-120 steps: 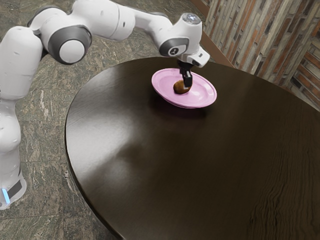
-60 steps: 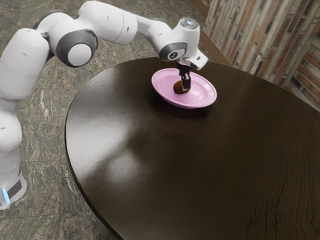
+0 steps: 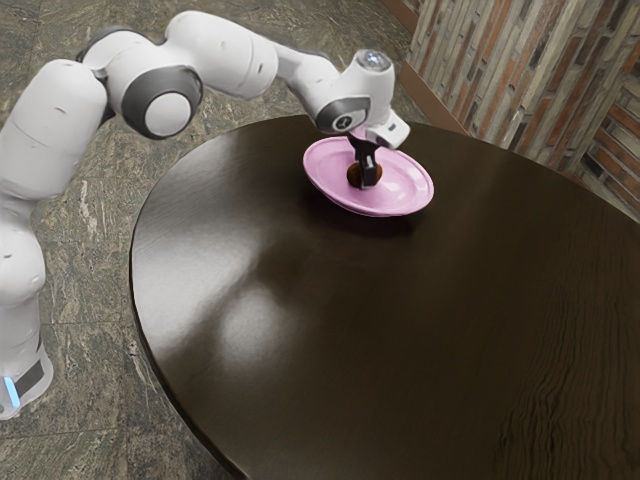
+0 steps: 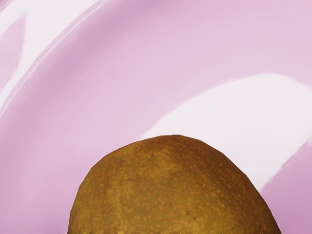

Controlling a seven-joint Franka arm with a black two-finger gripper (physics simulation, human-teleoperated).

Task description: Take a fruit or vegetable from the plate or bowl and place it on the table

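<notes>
Left to right, I have the glossy pink round plate [image 3: 325, 168], the speckled golden-brown rounded fruit [image 3: 353, 177] lying in it, and my black gripper [image 3: 367, 184] down at the fruit; open or gripping it, I can't tell.

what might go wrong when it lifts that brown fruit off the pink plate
The fruit has a rounded surface, so it might slip or roll away if the grip is off-centre. The end effector is low inside the plate, so it could scrape or drag it. The plate sits near the table's far edge in the exterior view, so a hard push that way might be risky.
</notes>
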